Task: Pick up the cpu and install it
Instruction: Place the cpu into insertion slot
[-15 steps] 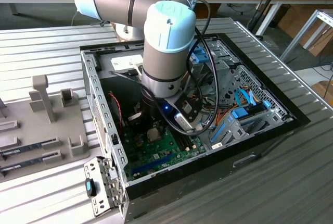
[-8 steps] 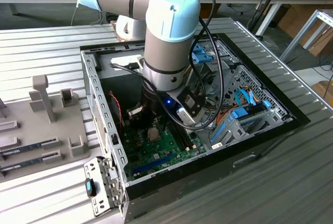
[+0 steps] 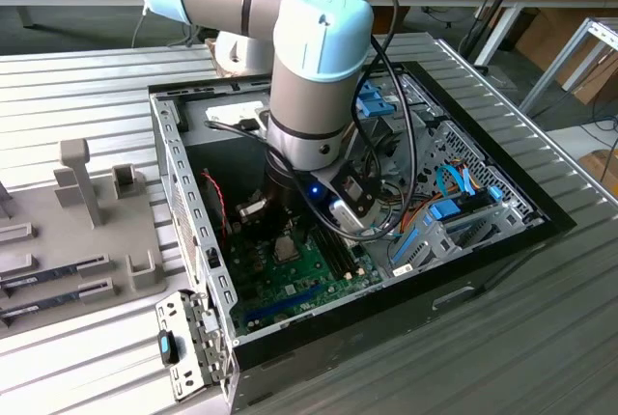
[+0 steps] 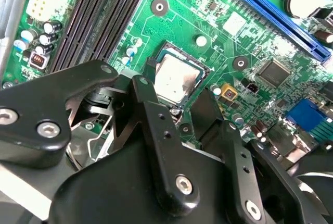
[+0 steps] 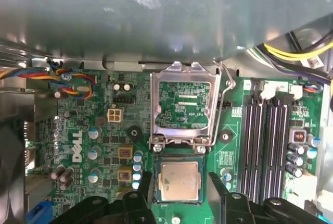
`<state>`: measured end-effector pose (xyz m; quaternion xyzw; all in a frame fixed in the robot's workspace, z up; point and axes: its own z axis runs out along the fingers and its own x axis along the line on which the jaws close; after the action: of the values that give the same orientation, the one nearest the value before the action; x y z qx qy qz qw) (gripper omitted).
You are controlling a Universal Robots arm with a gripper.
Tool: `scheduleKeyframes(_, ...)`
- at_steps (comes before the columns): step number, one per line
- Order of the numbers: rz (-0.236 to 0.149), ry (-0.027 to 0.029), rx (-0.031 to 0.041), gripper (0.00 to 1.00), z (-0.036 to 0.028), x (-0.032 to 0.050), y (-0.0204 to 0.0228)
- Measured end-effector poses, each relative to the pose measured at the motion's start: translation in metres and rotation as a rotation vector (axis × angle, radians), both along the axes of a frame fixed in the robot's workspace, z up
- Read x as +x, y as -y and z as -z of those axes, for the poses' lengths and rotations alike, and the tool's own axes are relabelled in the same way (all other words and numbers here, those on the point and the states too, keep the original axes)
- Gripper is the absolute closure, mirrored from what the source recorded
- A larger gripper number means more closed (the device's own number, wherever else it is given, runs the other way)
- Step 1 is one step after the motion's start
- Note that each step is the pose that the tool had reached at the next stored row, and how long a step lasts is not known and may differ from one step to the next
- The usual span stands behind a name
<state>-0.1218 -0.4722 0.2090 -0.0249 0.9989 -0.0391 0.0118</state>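
The cpu point(image 5: 179, 181), a small silver-topped square, lies flat in its socket on the green motherboard point(image 5: 104, 130). In the second wrist view the cpu point(image 4: 177, 79) sits just beyond the black fingers point(image 4: 148, 104). My gripper point(image 5: 180, 178) stands open, one finger on each side of the chip, with a small gap to each edge. The socket's metal load plate point(image 5: 180, 104) is swung up and open beside the chip, its wire lever point(image 5: 229, 96) raised. In the exterior view the arm reaches down into the open case, and the cpu point(image 3: 286, 247) shows below the wrist.
Black memory slots point(image 5: 265, 140) run beside the socket, and a blue expansion slot point(image 4: 276, 10) lies further off. Coloured cables point(image 5: 62, 78) and the case's grey wall point(image 5: 156, 15) lie past the load plate. Outside the case, a grey tray point(image 3: 58, 270) sits at the exterior view's left.
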Motion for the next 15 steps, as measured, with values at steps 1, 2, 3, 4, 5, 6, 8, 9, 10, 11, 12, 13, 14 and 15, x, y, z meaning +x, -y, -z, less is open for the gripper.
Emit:
scheduleKeyframes(1, -0.004, -0.0003, 0.0008, 0.46, 0.0006, 0.0, -0.0008)
scheduleKeyframes(2, -0.007, -0.0007, 0.0014, 0.46, 0.001, 0.0, -0.0017)
scheduleKeyframes(3, -0.011, -0.0008, 0.0025, 0.46, 0.0016, 0.0, -0.0031)
scheduleKeyframes(4, -0.013, -0.0008, 0.0027, 0.46, 0.0018, 0.0, -0.004)
scheduleKeyframes(5, -0.013, -0.0008, 0.0028, 0.47, 0.0018, 0.0, -0.0042)
scheduleKeyframes(6, -0.013, -0.0008, 0.0028, 0.47, 0.0018, 0.0001, -0.0042)
scheduleKeyframes(8, -0.013, -0.0009, 0.0029, 0.55, 0.0018, 0.0, -0.0035)
scheduleKeyframes(9, -0.013, -0.0009, 0.0028, 0.55, 0.0018, 0.0001, -0.0026)
scheduleKeyframes(10, -0.013, -0.001, 0.0027, 0.55, 0.0018, 0.0, -0.001)
scheduleKeyframes(11, -0.013, -0.0009, 0.0028, 0.55, 0.002, 0.0, 0.0001)
scheduleKeyframes(12, -0.013, -0.0009, 0.0029, 0.55, 0.0022, 0.0, 0.0007)
scheduleKeyframes(13, -0.013, -0.0008, 0.0031, 0.55, 0.0027, 0.0, 0.0008)
scheduleKeyframes(14, -0.014, -0.0013, 0.0029, 0.55, 0.0035, 0.0001, 0.0008)
scheduleKeyframes(15, -0.014, -0.0017, 0.0029, 0.55, 0.004, 0.0002, 0.0008)
